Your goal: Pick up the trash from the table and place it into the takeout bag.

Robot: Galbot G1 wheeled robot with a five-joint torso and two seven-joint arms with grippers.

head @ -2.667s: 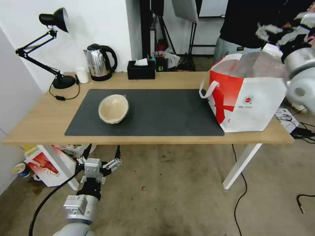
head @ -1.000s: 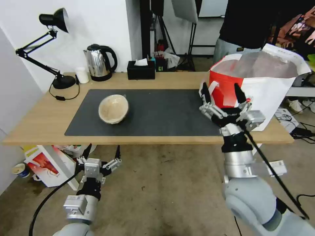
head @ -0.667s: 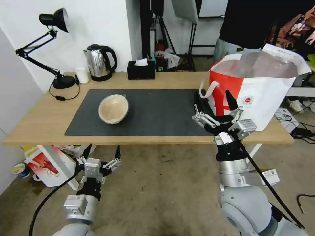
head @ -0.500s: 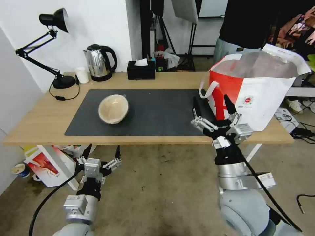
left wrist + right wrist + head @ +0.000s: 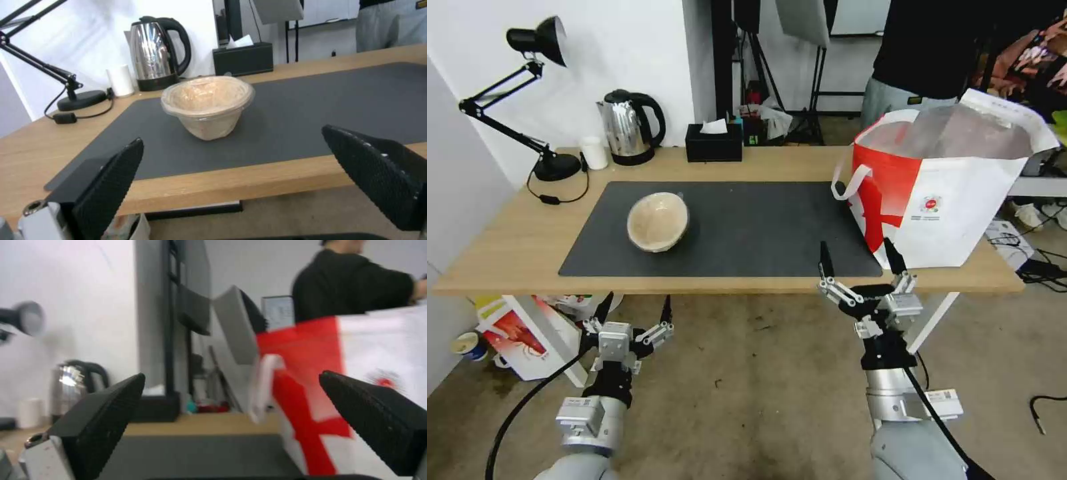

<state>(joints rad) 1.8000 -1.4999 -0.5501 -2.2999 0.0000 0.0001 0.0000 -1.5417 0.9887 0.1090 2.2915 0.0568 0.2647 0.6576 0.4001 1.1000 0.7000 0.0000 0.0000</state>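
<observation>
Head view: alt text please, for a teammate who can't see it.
A tan paper bowl sits on the table's dark mat, the takeout bag at the right end. Both tools are open, the left one below the near edge, the right one's fingers reaching over it.

A black desk lamp (image 5: pixel 537 40) stands at the far left, with a bent arm and a round base. Its black cord (image 5: pixel 554 195) curls beside the base. A small white cup (image 5: pixel 594 152) sits next to it. A shiny silver kettle (image 5: pixel 629 127) with a black handle stands just beside the cup. A black tissue box (image 5: pixel 714 142) sits farther along, with a white tissue poking out the top. Down on the grey floor (image 5: pixel 760 380) there is a white box with red print (image 5: pixel 520 333). Black cables (image 5: pixel 917 387) lie on the floor too.
</observation>
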